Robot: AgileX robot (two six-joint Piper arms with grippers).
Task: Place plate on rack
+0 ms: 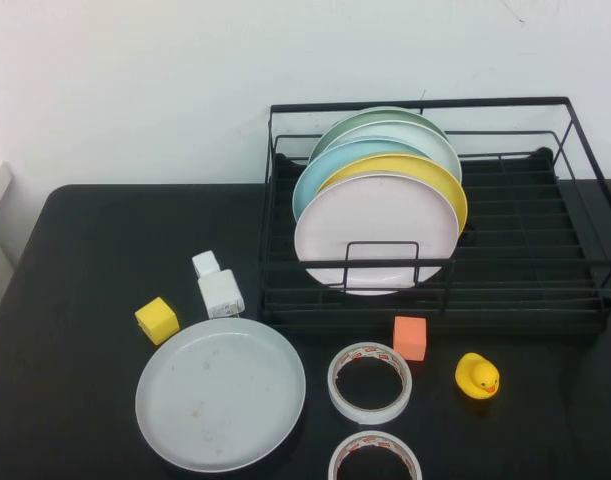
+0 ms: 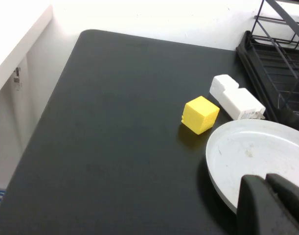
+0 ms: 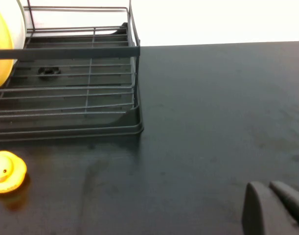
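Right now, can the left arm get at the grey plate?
Probably yes. The left gripper is held above and short of the plate, with nothing between them. The right gripper is over bare table, away from the rack.

A black table (image 1: 85, 300) stands against a plain white wall (image 1: 135, 90); a white ledge (image 2: 17, 44) runs beside the table's left edge.

The high view looks down from the near side at the whole worktop (image 1: 85, 250), with the rack (image 1: 545, 250) at 1 o'clock. The left wrist view sits low and short of the plate (image 2: 257, 156). The right wrist view, also low, shares the rack's end and the toy duck (image 3: 7, 171).
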